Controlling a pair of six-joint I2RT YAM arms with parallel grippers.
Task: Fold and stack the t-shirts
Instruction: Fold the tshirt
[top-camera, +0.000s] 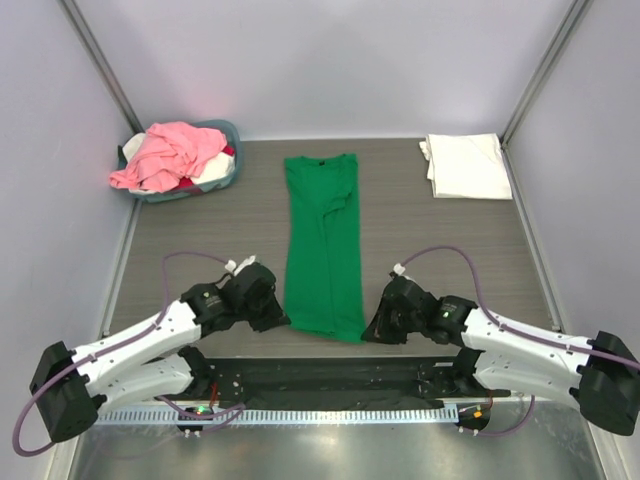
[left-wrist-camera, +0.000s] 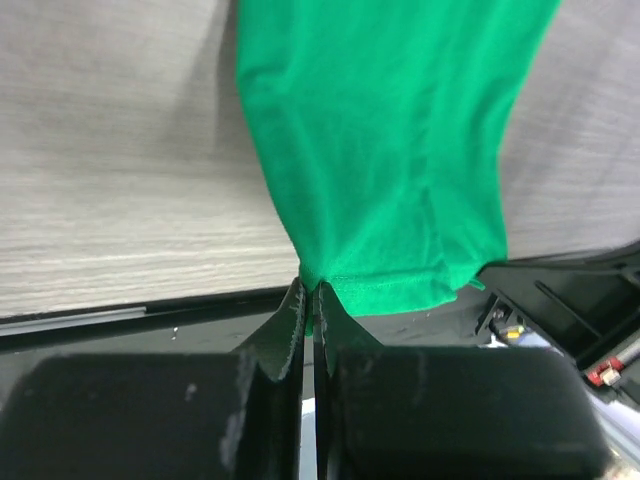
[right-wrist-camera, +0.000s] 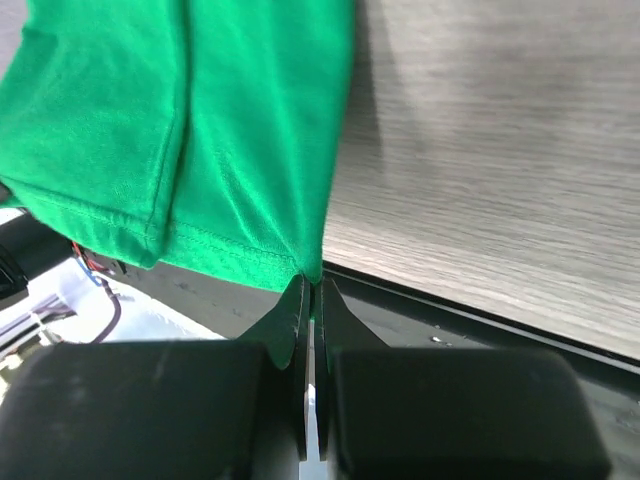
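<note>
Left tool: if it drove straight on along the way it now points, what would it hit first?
The green t-shirt: the left tool is shut on its near hem corner, so going on would push into that cloth lying on the table. Nothing else seems to stand in that line.

Both sets of jaws shut

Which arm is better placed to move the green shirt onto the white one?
Right, likely: the white shirt lies far right. Both the left gripper and right gripper pinch the hem of the green shirt.
</note>
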